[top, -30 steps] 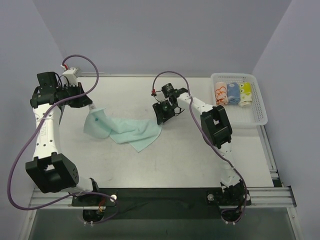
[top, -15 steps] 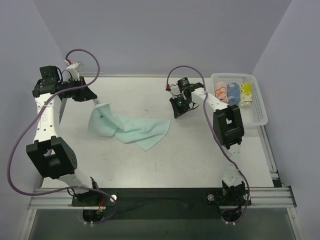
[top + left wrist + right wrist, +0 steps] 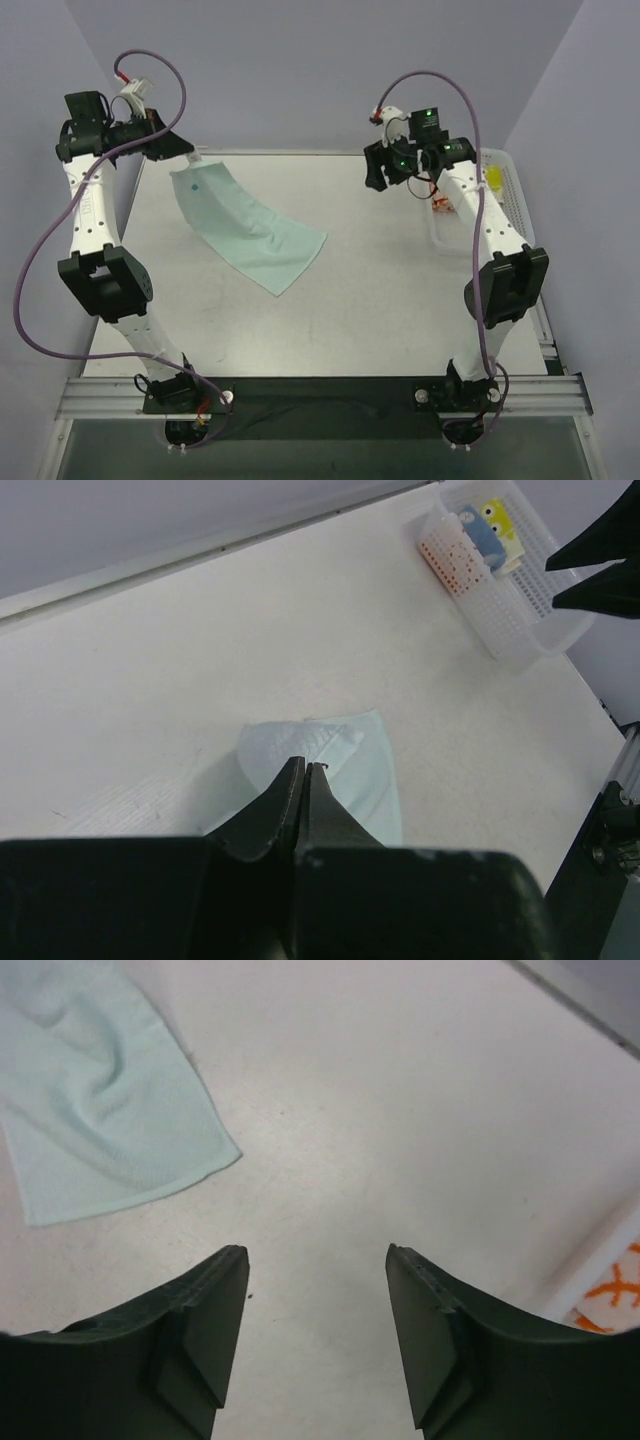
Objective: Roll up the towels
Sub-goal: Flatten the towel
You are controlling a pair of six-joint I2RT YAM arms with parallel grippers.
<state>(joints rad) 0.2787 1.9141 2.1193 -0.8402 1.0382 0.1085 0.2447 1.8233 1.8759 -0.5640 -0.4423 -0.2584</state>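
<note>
On the white table [image 3: 400,310], the mint-green towel [image 3: 250,235] is lying diagonally from far left toward centre, the left gripper [image 3: 188,156] clamping the white tag on its raised far edge, the right gripper [image 3: 377,172] hovering empty, jaws apart, well away near the basket [image 3: 522,235].

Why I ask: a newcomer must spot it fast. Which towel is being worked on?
Look at the white table, left of centre. A pale mint-green towel lies spread there, the tag on its far edge pinched by the left arm's fingers. It is the only unrolled one; the other towels sit rolled in the white basket at the right edge.
</note>
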